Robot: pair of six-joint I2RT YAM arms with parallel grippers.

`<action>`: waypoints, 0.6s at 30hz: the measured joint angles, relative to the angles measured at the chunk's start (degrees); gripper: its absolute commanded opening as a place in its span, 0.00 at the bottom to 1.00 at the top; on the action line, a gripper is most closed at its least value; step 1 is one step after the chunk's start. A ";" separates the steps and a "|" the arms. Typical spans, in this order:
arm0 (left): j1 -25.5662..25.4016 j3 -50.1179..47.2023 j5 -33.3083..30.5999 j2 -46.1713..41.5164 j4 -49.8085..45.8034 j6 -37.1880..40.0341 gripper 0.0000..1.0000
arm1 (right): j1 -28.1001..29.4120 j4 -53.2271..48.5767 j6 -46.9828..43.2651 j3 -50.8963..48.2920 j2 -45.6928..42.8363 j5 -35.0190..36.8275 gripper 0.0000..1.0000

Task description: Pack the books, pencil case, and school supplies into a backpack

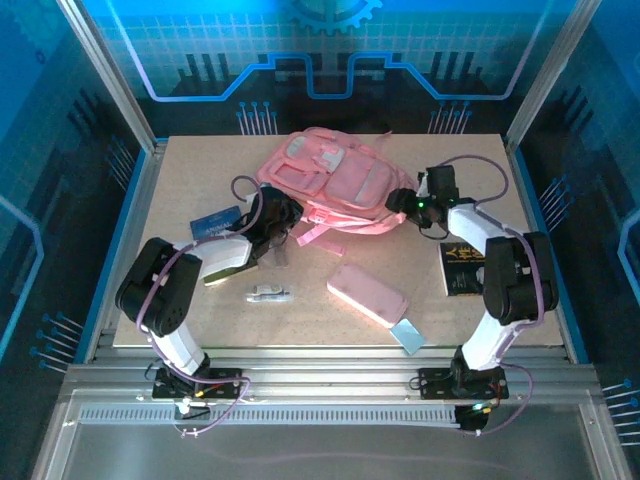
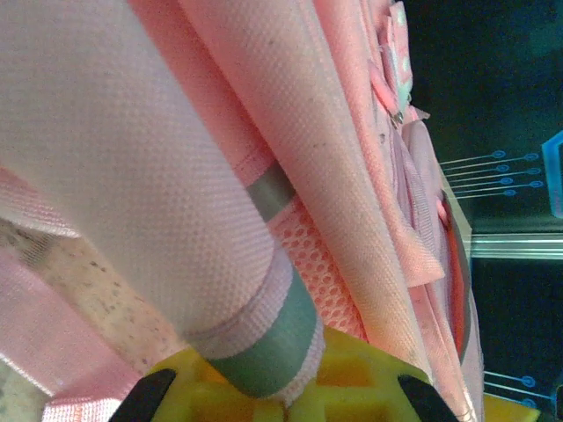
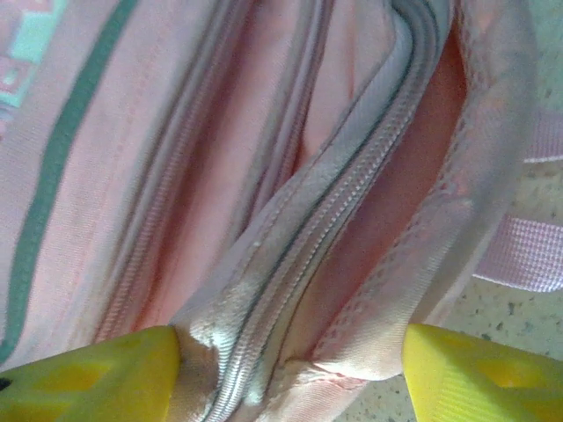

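Note:
The pink backpack (image 1: 335, 180) lies at the back middle of the table. My left gripper (image 1: 281, 214) is at its near left corner, shut on the grey-banded end of a padded pink strap (image 2: 264, 343); the yellow fingers (image 2: 352, 378) meet under it. My right gripper (image 1: 402, 200) is at the backpack's right side. It stands open, its yellow fingers (image 3: 97, 378) either side of the zipper rim (image 3: 290, 264) of an opening. The pink pencil case (image 1: 367, 293) lies at front centre. One dark book (image 1: 462, 268) lies under the right arm, and a blue one (image 1: 215, 224) is by the left arm.
A short white-silver stick (image 1: 268, 294) lies left of the pencil case, and a pale blue flat rectangle (image 1: 408, 334) sits near the front edge. A loose pink strap (image 1: 318, 236) trails from the backpack toward the front. Metal frame posts stand at the table's back corners.

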 measured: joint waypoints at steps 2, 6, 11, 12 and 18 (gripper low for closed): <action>-1.07 0.72 -0.83 0.00 -0.63 -1.07 0.00 | 0.15 -3.10 -0.98 0.00 -3.15 -0.85 0.70; -3.02 2.36 -3.13 0.00 -1.49 -2.60 0.00 | 1.36 -8.35 -2.49 -0.39 -11.34 -1.97 0.69; -5.11 4.90 -6.80 0.04 -1.46 -5.01 0.00 | 7.96 -12.70 -3.50 -0.52 -22.03 -2.10 0.60; -5.40 5.27 -7.26 0.04 -1.31 -5.62 0.00 | 10.10 -12.68 -3.43 -0.59 -22.69 -2.19 0.56; -6.62 6.62 -9.01 0.57 -0.66 -7.74 0.00 | 19.41 -8.98 -1.95 -4.00 -21.66 -1.81 0.43</action>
